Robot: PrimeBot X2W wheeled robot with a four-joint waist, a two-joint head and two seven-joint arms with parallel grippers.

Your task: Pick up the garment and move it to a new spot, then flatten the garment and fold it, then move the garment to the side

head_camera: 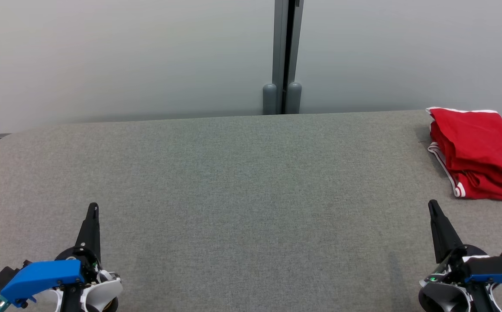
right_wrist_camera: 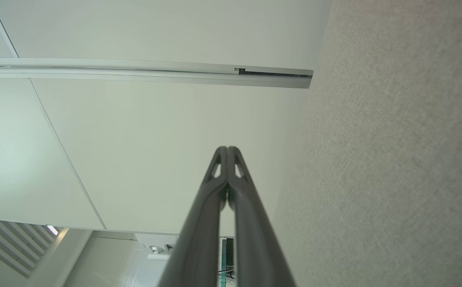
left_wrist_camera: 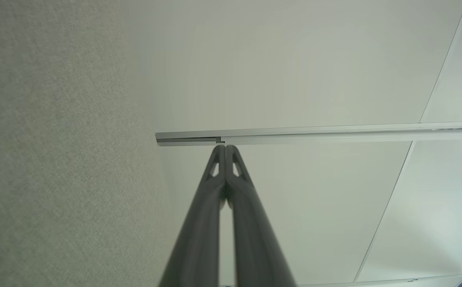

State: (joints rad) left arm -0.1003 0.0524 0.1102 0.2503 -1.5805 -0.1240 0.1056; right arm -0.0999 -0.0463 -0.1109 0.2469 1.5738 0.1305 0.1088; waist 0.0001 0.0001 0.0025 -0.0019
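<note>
I see the red garment (head_camera: 478,156) lying in a folded stack at the far right of the grey counter (head_camera: 233,195), just ahead of my right claw (head_camera: 432,203) and not touching it. That claw and my left claw (head_camera: 93,207) sit low near me, each with fingers pressed together on nothing. I judge the folding and the move aside done, with little or nothing left, though the stack looks slightly loose.

Head looks down at table (head_camera: 233,182); wrists (turned sideways) share wall (left_wrist_camera: 294,71).
</note>
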